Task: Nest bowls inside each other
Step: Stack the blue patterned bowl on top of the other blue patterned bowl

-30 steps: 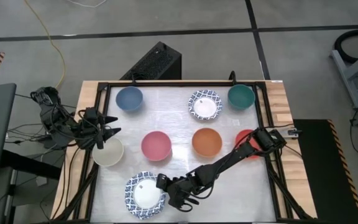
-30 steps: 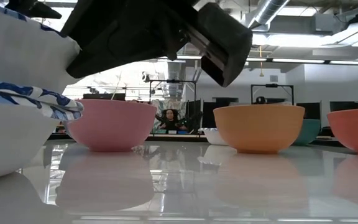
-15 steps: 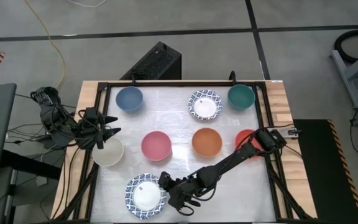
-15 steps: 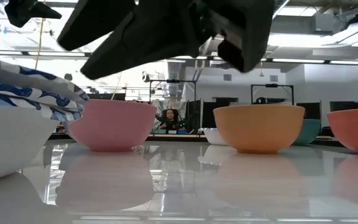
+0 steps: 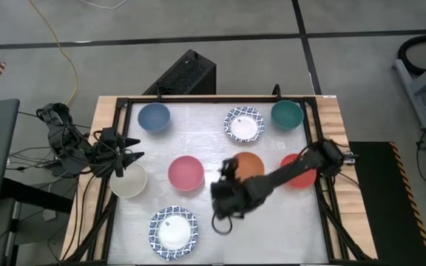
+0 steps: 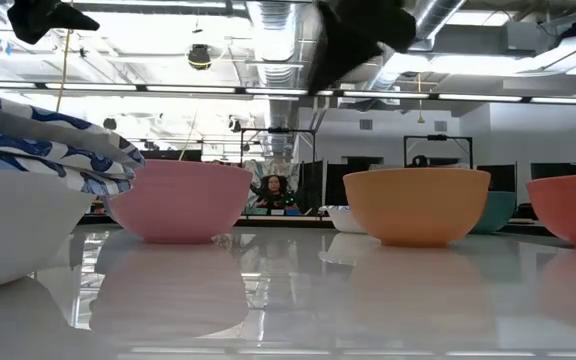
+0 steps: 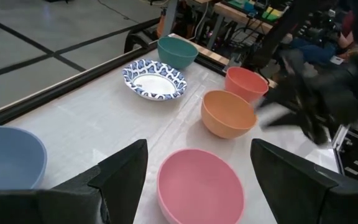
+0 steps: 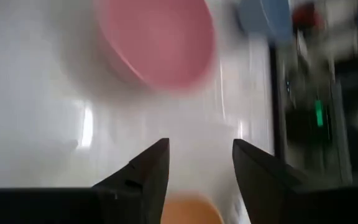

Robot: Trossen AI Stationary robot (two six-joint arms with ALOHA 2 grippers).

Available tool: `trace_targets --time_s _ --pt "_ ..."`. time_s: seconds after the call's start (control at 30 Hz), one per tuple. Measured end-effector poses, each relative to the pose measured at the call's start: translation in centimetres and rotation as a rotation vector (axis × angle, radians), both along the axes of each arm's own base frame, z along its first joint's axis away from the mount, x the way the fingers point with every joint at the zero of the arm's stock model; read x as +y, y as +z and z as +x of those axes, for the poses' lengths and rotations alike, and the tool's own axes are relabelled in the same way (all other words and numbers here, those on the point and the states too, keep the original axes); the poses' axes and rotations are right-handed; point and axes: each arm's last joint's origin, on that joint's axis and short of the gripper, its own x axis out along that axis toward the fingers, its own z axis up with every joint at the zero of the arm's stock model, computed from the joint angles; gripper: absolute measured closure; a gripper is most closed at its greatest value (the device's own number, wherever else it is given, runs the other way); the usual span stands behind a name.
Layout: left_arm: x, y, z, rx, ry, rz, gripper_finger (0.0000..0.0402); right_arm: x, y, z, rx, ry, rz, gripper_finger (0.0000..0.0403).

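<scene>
Single bowls stand on the white table: blue (image 5: 154, 117), a blue-patterned white one (image 5: 243, 124), teal (image 5: 287, 114), pink (image 5: 186, 173), orange (image 5: 251, 167), red (image 5: 296, 171) and cream (image 5: 128, 180). Patterned bowls sit nested in a stack (image 5: 173, 230) near the front left. My right gripper (image 5: 226, 172) hangs open above the orange bowl's left rim, slanting down toward the pink bowl (image 8: 157, 40), with nothing between its fingers. My left gripper (image 5: 129, 157) waits open at the left edge, above the cream bowl.
A black frame (image 5: 220, 97) runs round the table. The right arm (image 5: 287, 176) lies across the orange and red bowls. Bare table shows between the stack and the near right corner (image 5: 272, 236). In the low view the pink (image 6: 180, 200) and orange (image 6: 418, 205) bowls stand side by side.
The top patterned bowl has sunk from above the near-left stack into it. My right gripper has left the stack, risen and swung toward the table's middle, to the orange bowl, rolling and tipping up as it went. The left arm has kept still.
</scene>
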Motion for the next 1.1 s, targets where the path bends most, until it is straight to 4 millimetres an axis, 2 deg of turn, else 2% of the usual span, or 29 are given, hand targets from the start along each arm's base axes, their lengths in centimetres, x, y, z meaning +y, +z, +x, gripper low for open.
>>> trace_targets --time_s 0.13,0.3,0.4,0.53,0.7,0.83,0.93,1.1 --pt "0.0 0.0 0.0 -0.005 0.004 -0.016 0.0127 -4.6 1.8 -2.3 0.034 -0.283 0.039 0.0210" --pt "0.0 0.0 0.0 -0.004 -0.002 -0.028 0.0127 -11.0 3.7 -5.1 -0.026 -0.765 0.202 0.0210" --pt "0.0 0.0 0.0 -0.003 -0.002 -0.028 0.0127 -14.1 3.9 -6.7 -0.084 -0.908 0.267 0.0210" --pt "-0.1 -0.1 0.0 0.009 -0.030 -0.041 0.0127 -17.5 2.9 -9.5 -0.163 -1.054 0.353 0.0210" --pt "-0.2 -0.1 0.0 0.024 -0.064 -0.055 0.0127 -19.5 0.5 -13.2 -0.365 -1.123 0.533 0.0210" --pt "-0.2 -0.1 0.0 0.021 -0.056 -0.052 0.0127 -20.3 -1.7 -14.8 -0.514 -1.116 0.679 0.0210" --pt "-0.2 -0.1 0.0 0.020 -0.054 -0.047 0.0127 -20.7 -3.5 -15.6 -0.567 -1.150 0.735 0.0210" --pt "-0.1 -0.1 0.0 0.011 -0.032 -0.038 0.0127 -21.6 -5.6 -15.3 -0.657 -1.182 0.768 0.0210"
